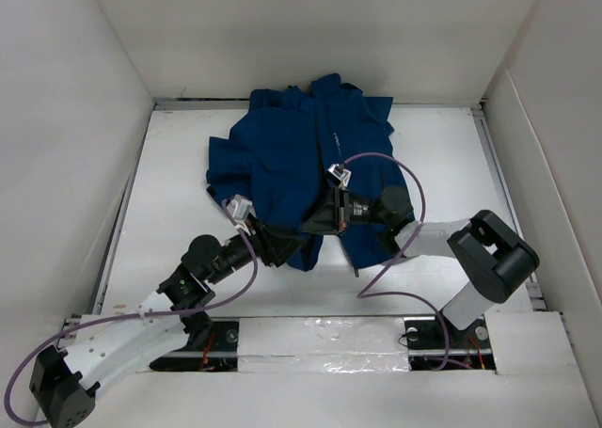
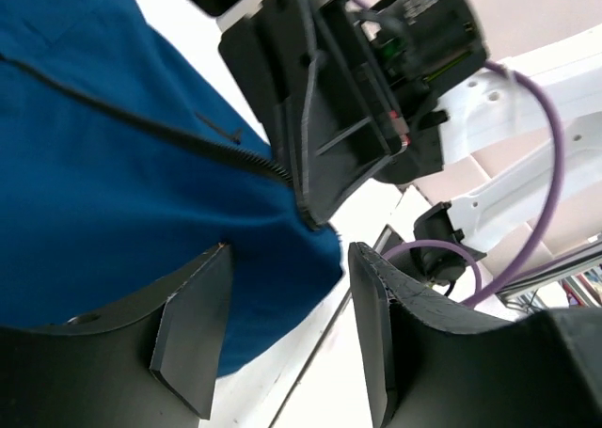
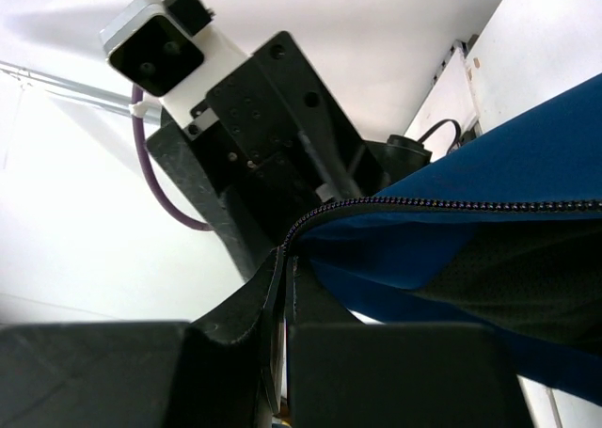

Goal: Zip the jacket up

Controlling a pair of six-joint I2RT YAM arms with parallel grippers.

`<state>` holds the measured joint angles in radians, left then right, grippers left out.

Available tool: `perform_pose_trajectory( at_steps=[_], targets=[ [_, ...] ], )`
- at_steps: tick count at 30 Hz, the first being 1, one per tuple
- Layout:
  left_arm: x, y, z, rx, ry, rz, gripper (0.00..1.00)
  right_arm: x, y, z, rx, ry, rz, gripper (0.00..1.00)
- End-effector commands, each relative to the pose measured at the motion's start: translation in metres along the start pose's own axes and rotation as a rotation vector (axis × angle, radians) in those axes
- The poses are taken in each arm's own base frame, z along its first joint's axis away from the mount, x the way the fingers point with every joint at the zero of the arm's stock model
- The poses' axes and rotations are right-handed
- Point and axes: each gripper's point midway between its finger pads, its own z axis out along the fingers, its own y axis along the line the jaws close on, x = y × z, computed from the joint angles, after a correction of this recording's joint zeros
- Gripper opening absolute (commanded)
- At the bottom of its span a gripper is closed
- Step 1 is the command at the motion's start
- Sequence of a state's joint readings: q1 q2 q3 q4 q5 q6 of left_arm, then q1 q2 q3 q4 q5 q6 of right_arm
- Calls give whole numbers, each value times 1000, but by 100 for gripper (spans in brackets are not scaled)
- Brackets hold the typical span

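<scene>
blue jacket [image 1: 299, 155] lies crumpled; right gripper [image 3: 285, 259] clamps its zipper edge at the hem; left gripper [image 2: 290, 268] gapes beside it, holding nothing.

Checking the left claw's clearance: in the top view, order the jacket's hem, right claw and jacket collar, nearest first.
1. The jacket's hem, right at the left claw.
2. The right claw, just to its right.
3. The jacket collar, at the table's far edge.

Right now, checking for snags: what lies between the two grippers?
Only the jacket hem corner at the zipper end, pinched by the right gripper; the left wrist view shows it.
</scene>
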<state>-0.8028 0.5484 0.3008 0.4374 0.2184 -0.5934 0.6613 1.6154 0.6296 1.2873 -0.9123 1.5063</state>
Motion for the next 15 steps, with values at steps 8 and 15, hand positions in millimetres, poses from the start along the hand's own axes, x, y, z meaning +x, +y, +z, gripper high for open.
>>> perform_pose_trajectory(
  at_steps=[8,15],
  targets=[
    [-20,-15,3,50,-69,-19,40,-2,32,4,-90,-5,-149,0],
    [-21,-18,5,74,-90,-66,35,-2,25,4,-65,-5,-152,0]
  ],
)
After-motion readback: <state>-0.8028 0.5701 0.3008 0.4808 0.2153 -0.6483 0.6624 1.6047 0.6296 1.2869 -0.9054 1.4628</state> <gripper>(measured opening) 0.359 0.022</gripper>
